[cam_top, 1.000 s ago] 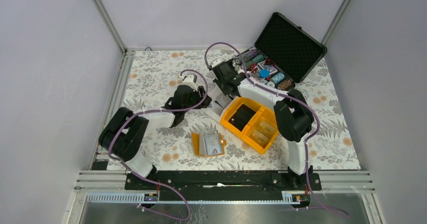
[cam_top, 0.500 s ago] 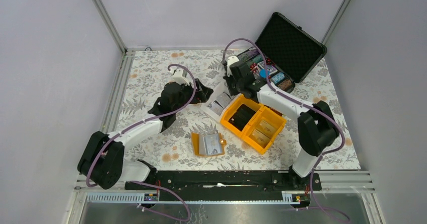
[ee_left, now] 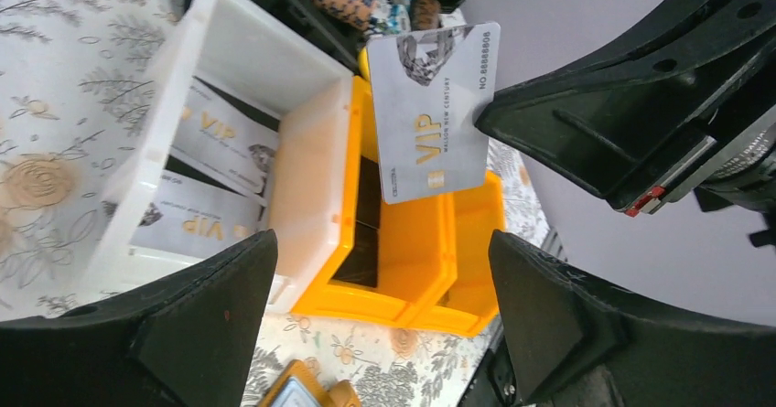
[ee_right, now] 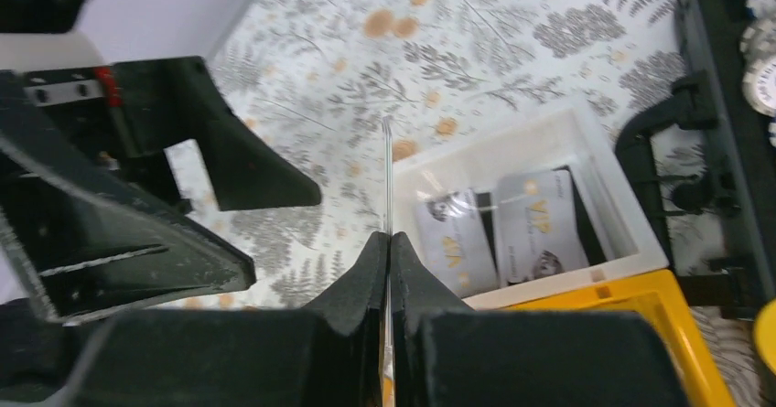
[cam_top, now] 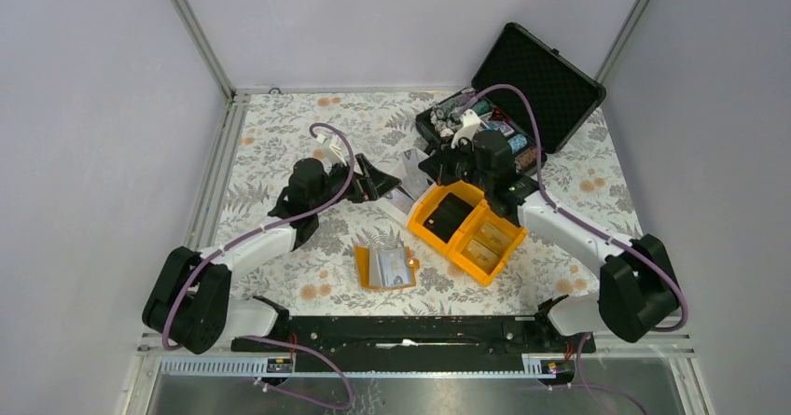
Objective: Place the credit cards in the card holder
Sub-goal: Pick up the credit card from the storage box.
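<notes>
The right claw (ee_right: 388, 242) is clenched on one VIP credit card (ee_left: 432, 114), held upright near the white bin (ee_left: 233, 55), where more credit cards (ee_left: 224, 142) lie. The left claw (ee_left: 380, 261) gapes wide, facing it. The card holder (cam_top: 387, 268) lies open on the table (cam_top: 280, 135), beside the orange bin (cam_top: 446, 247).

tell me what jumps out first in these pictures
A silver VIP credit card pinched in the right gripper mid-table, with the left gripper wide open facing it. More cards lie in the white tray beneath; the orange card holder lies open beside the orange bin.
</notes>
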